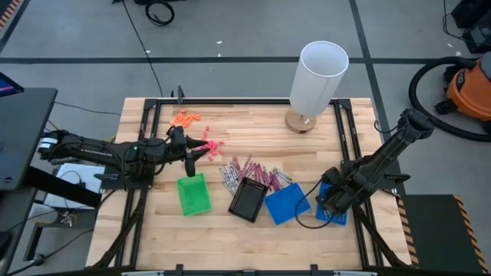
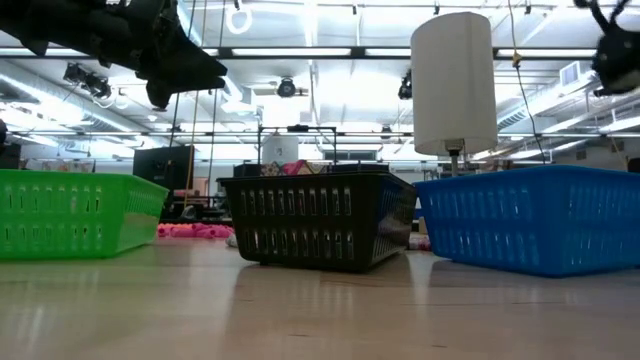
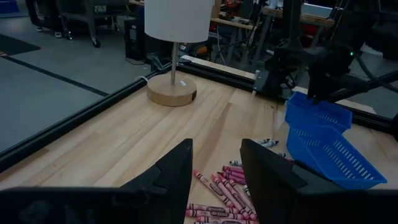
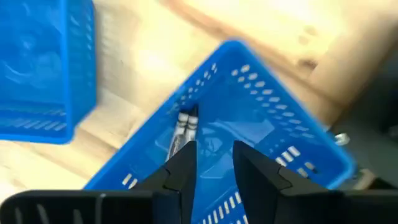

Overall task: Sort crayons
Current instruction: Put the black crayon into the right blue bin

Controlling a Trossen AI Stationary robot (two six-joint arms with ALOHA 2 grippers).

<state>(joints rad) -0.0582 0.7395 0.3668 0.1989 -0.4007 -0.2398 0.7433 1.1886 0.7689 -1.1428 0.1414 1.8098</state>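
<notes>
High view: both arms at the wooden table (image 1: 253, 130), crayons (image 1: 249, 172) piled mid-table.
R gripper (image 4: 212, 163) open over far blue tray (image 4: 273, 118), grey crayons (image 4: 185, 127) inside; L gripper (image 3: 216, 163) open, empty, near pile's left side.

Left gripper (image 1: 189, 156) at nine o'clock, arm level, fingers parted. Right gripper (image 1: 331, 201) at four o'clock, angled downward, fingers parted.

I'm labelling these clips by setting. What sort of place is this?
Probably a robotics lab or workshop: a wooden table in a black metal frame on a concrete floor, ceiling strip lights over open racks, and an orange shop vacuum beside the rig.
</notes>
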